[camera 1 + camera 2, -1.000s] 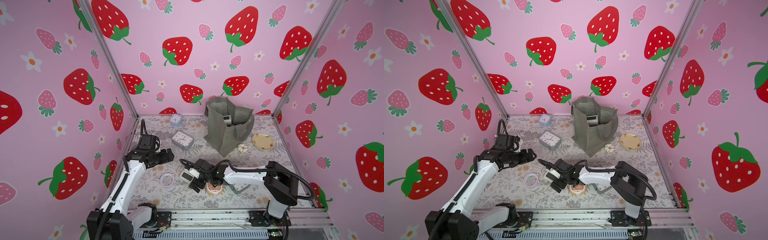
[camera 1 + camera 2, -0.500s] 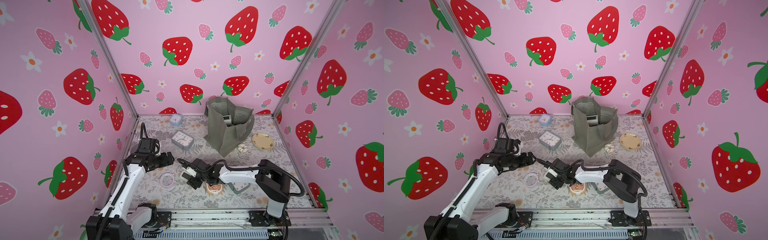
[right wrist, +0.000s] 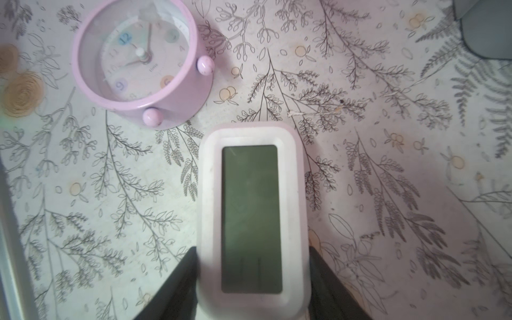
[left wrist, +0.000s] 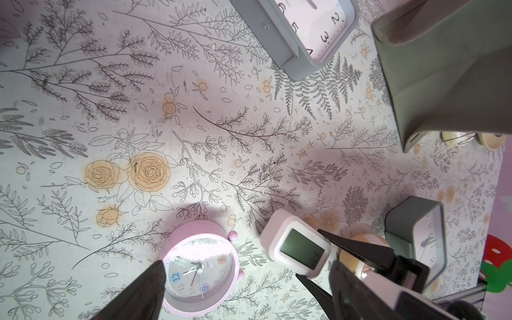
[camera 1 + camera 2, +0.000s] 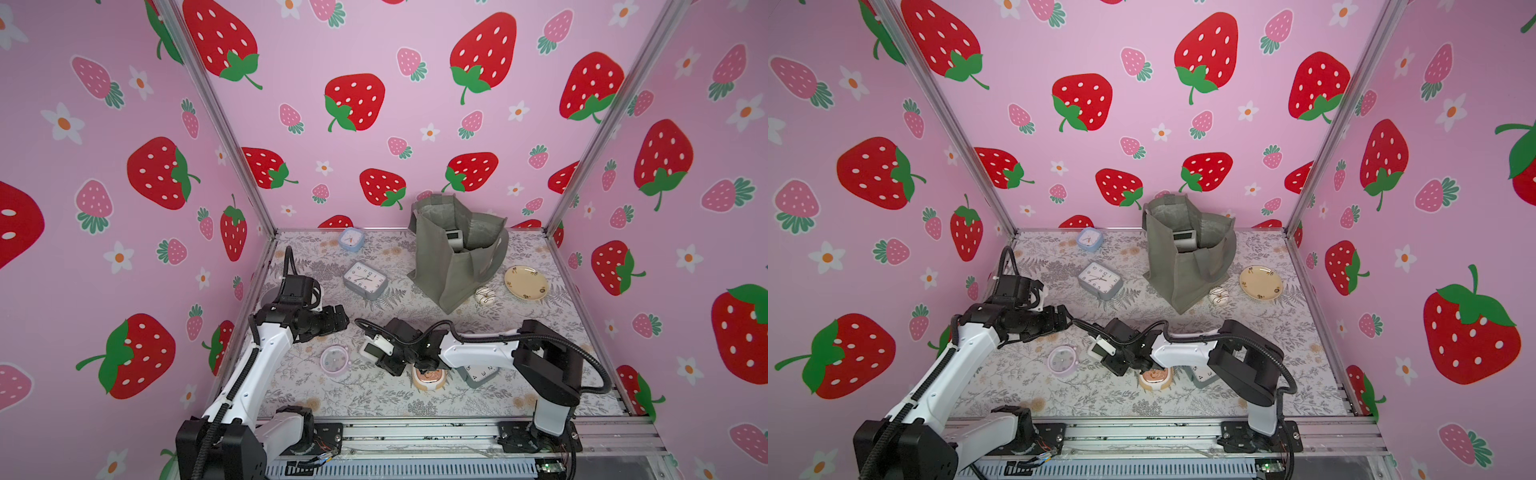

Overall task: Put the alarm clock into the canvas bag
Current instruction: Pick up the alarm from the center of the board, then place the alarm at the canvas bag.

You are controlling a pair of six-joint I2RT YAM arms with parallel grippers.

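A white digital alarm clock (image 5: pixel 370 350) (image 5: pixel 1099 351) (image 3: pixel 250 219) with a blank grey screen sits low at the front middle of the table. My right gripper (image 5: pixel 377 354) (image 3: pixel 252 257) is shut on it, a dark finger pressed against each long side. The left wrist view shows the same clock (image 4: pixel 299 246) between those thin fingers. My left gripper (image 5: pixel 338 320) (image 4: pixel 246 266) hangs open and empty above the table to the clock's left. The grey-green canvas bag (image 5: pixel 453 270) (image 5: pixel 1187 270) stands open at the back, and a small digital clock (image 5: pixel 453 239) shows inside it.
A pink round clock (image 5: pixel 334 359) (image 3: pixel 138 61) lies close to the held clock on its left. A peach clock (image 5: pixel 428 376) and a grey clock (image 5: pixel 478 372) sit under my right arm. Farther back are a grey rectangular clock (image 5: pixel 365 279), a blue clock (image 5: pixel 351 240), a plate (image 5: pixel 526 282) and a donut (image 5: pixel 485 295).
My right gripper's jaws have come together onto the white digital clock. The left arm has drifted slightly toward the front and stays open.
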